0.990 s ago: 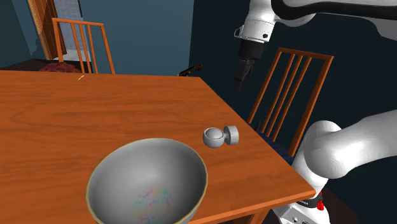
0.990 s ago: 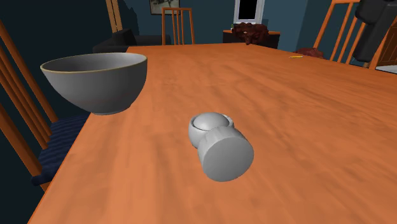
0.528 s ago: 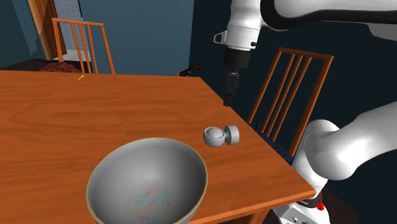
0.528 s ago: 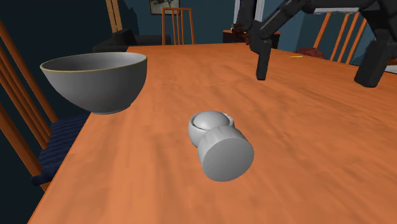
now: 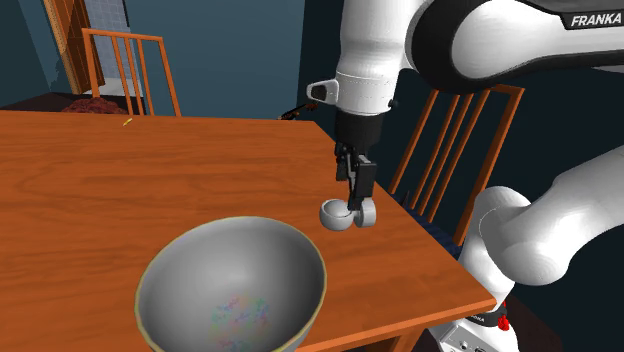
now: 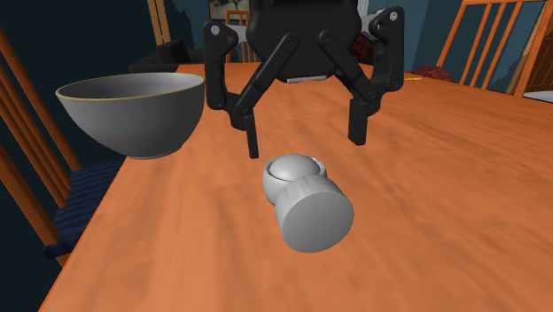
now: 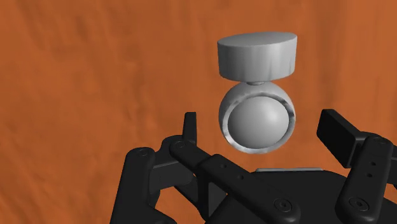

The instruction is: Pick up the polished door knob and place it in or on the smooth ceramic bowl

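Observation:
The grey door knob (image 5: 347, 213) lies on its side on the orange wooden table (image 5: 150, 170), near the shoulder view's right edge of the top. Its ball end (image 6: 292, 173) faces the hand and its flat round base (image 6: 315, 217) points away. My black gripper (image 5: 357, 190) hangs open just over it. In the second exterior view the gripper (image 6: 304, 137) has one finger on each side of the ball, touching nothing. Through the wrist camera the knob (image 7: 257, 108) sits between the spread fingertips (image 7: 340, 133). The grey bowl (image 5: 232, 290) stands upright toward the table's front, apart from the knob.
A wooden chair (image 5: 455, 140) stands close beside the table edge by the knob, and another chair (image 5: 130, 70) is at the far end. In the second exterior view the bowl (image 6: 133, 111) sits near a chair (image 6: 27, 177).
The arm has swung down and toward the shoulder view's left, from high beside the table to just above the knob. The fingers stayed open. Knob and bowl have not moved.

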You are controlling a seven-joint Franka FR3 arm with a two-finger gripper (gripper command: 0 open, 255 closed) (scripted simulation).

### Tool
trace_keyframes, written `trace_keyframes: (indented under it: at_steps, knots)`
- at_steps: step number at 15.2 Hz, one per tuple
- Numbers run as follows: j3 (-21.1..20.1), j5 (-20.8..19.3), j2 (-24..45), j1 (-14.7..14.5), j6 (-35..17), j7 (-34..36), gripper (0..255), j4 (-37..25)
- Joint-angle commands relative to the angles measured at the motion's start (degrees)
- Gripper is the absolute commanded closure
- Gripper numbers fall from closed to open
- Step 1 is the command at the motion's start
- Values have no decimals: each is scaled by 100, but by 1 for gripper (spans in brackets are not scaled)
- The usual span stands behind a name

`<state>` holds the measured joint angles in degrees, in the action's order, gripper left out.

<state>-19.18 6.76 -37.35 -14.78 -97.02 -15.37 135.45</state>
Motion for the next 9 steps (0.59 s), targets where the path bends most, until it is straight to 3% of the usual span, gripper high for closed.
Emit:
trace_keyframes:
  at_steps: [1,9]
  knots:
    - [-76,11,4,-72,-91,-39,0,100]
    - [-123,58,-10,-96,-589,-52,0,615]
